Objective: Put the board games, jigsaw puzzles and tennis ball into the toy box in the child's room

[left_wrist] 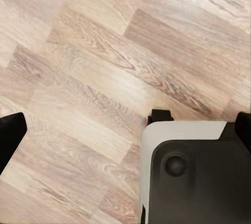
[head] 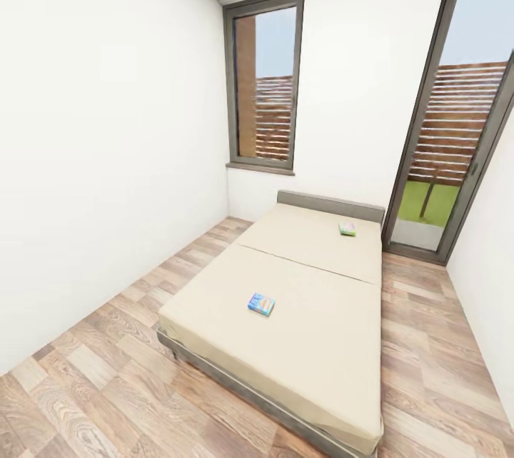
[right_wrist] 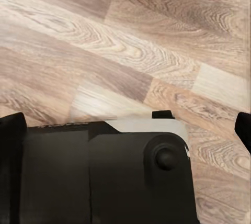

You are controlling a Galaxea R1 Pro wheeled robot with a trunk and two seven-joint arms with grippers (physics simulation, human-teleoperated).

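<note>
Centre frame, blue board game (head: 261,304) flat on bed (head: 214,315); green one (head: 348,229) upper right. Probably light, stiff: grab edges. Both grippers' fingers apart, empty.

Bright daylight from the windows (head: 264,83), soft renders, wide-angle edge distortion.

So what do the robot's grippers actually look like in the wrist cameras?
The left gripper has black fingers at the picture's edges. The right gripper has black fingers too. Beneath both sits a black, rounded robot part with pale grey trim and a round knob.
</note>
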